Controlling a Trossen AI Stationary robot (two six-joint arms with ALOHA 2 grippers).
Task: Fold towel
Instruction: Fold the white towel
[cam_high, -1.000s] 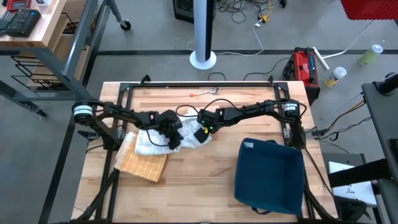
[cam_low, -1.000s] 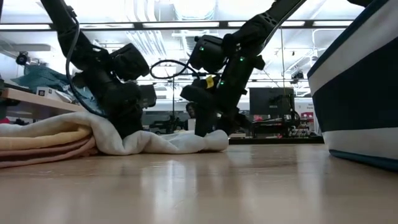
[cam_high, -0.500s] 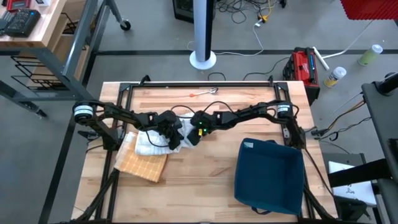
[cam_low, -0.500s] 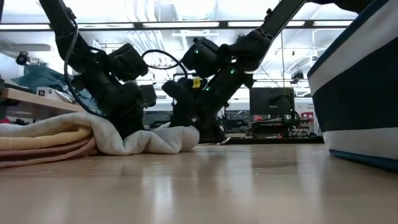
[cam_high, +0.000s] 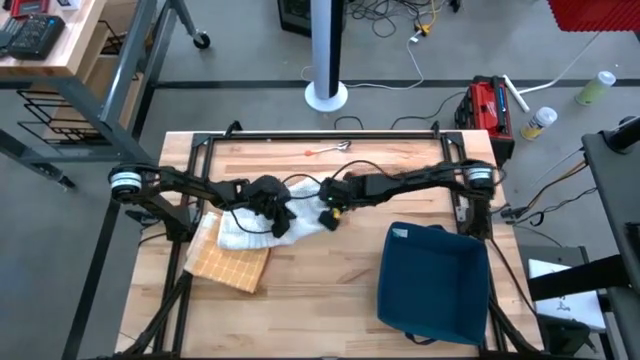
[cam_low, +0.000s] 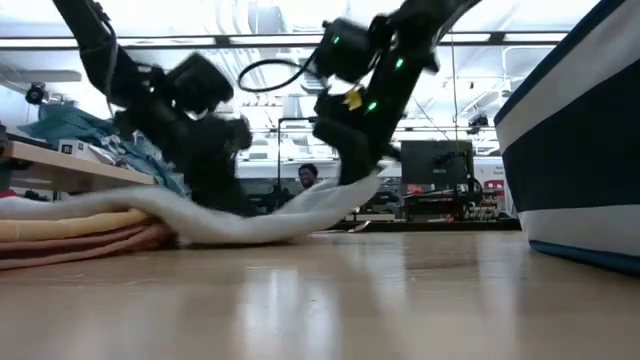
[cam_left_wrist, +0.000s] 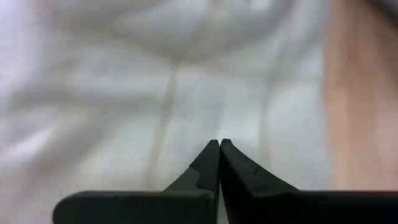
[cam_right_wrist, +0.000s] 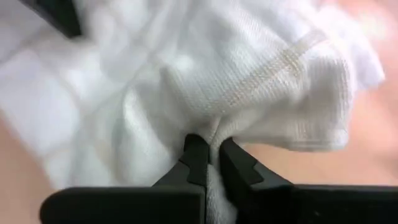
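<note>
**Both grippers pinched on the white towel, mid-table**

Toward the table's (cam_high: 330, 290) middle, nearer its left edge than its right, the white towel (cam_high: 262, 228) lies rumpled, partly overlapping a folded tan towel (cam_high: 228, 262) toward the left front. The right gripper (cam_right_wrist: 208, 152) has its jaws closed on a bunched fold of the white cloth, and the low view shows that end lifted off the wood. The left gripper (cam_left_wrist: 219, 148) has its jaws fully together at the cloth's middle; fabric fills its wrist view, though whether any is actually caught between the tips cannot be told. A blue bin (cam_high: 432, 282) sits well apart at the right front corner.

The main risk is the thin pinch: the right gripper holds only a small gather near a hem, so a quick pull could slip it free. If the left gripper holds nothing, the whole towel may drag sideways instead of spreading, and could pull the tan towel askew.
</note>
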